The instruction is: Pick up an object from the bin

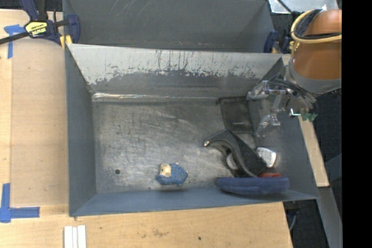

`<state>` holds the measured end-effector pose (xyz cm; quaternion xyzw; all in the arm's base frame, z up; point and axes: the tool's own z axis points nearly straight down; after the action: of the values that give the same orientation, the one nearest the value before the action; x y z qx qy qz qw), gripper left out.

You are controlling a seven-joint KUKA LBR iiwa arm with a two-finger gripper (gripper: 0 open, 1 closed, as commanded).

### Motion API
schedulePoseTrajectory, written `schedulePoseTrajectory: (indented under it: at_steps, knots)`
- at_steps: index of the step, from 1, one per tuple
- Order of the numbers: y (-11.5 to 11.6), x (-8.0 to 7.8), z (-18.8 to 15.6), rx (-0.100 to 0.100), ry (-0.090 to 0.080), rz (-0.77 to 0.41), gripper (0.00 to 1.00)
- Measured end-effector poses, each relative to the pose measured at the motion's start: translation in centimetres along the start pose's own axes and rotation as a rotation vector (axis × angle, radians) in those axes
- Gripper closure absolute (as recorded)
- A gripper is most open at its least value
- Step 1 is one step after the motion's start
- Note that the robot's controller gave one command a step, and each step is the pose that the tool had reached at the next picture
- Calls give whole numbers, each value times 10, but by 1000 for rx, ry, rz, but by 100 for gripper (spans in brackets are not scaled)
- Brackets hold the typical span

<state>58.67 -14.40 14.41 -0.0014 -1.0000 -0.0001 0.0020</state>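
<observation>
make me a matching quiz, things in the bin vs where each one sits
Things:
1 small blue lump
2 long dark blue thing
3 black curved thing
4 gripper

Places:
a right side, toward the far wall
b along the near wall, right corner
c alone by the near wall, middle
d right half of the floor, between 4 and 2

Pairs: 1-c, 2-b, 3-d, 4-a

Lump (171, 175) front-centre, tool (239, 152) right (pad (253, 184) before it)

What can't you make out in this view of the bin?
Camera view:
Red piece: mostly hidden between the black curved object and the long dark-blue object.
White piece: too small to identify.
Dark speck on the bin floor: too small to identify.
</observation>
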Motion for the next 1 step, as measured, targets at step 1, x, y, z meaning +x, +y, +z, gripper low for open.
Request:
schedulePoseTrajectory:
  at_steps: [1]
  knots:
    - [32, -26, 70, 1, -7, 12, 0]
